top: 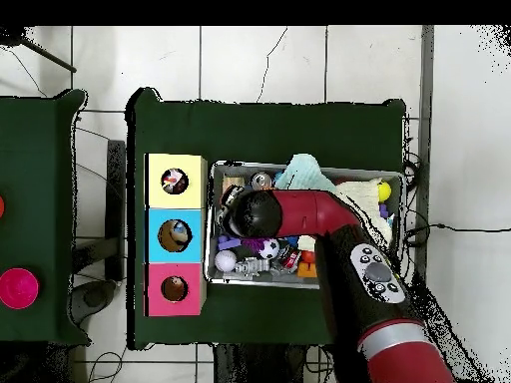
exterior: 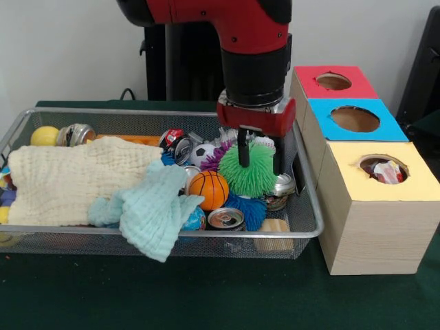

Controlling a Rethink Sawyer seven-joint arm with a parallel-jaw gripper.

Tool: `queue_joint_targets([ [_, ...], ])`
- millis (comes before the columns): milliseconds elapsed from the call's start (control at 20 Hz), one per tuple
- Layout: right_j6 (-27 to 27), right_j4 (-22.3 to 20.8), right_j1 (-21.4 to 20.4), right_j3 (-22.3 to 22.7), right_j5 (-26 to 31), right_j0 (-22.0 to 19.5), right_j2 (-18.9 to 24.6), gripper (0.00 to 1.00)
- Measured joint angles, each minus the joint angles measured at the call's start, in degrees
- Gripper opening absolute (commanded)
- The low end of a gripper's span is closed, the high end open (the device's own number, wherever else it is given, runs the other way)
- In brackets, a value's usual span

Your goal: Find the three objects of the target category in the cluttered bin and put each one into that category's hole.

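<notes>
The wire-mesh bin (exterior: pixel 306 232) is packed with clutter. My gripper (exterior: pixel 260 159) hangs low over its right end, next to the boxes. Its two black fingers (exterior: pixel 243 155) stand apart, at the top of a green spiky ball (exterior: pixel 256 175). A bit of a white ball shows between them. No polka-dot cloth shows plainly in the bin. The yellow-topped box (exterior: pixel 405 184) stands nearest the camera; something white and red lies in its hole (exterior: pixel 382 169). In the overhead view the arm's wrist (top: pixel 250 212) hides the gripper, beside the yellow box (top: pixel 194 180).
A cream cloth (exterior: pixel 69 180) and a mint cloth (exterior: pixel 155 213) cover the bin's left and middle. An orange basketball (exterior: pixel 208 189), cans (exterior: pixel 225 218), a soccer ball (exterior: pixel 201 154) and a blue spiky ball (exterior: pixel 251 208) crowd the right. The blue-topped box (exterior: pixel 385 130) and the red-topped box (exterior: pixel 364 86) stand behind the yellow one.
</notes>
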Motion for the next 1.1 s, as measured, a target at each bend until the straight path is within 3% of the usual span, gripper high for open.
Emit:
queue_joint_targets([
  [300, 0.00, 0.01, 3.14, -0.87, -1.35, 2.22, -2.56, 1.00],
  [750, 0.00, 0.04, 3.38, -0.32, -7.65, 5.38, -5.43, 1.00],
  [800, 0.00, 0.02, 3.04, 0.61, -9.54, 5.69, -6.20, 0.00],
  [1100, 0.00, 0.09, 2.91, 1.77, -11.22, 5.80, -7.42, 0.00],
])
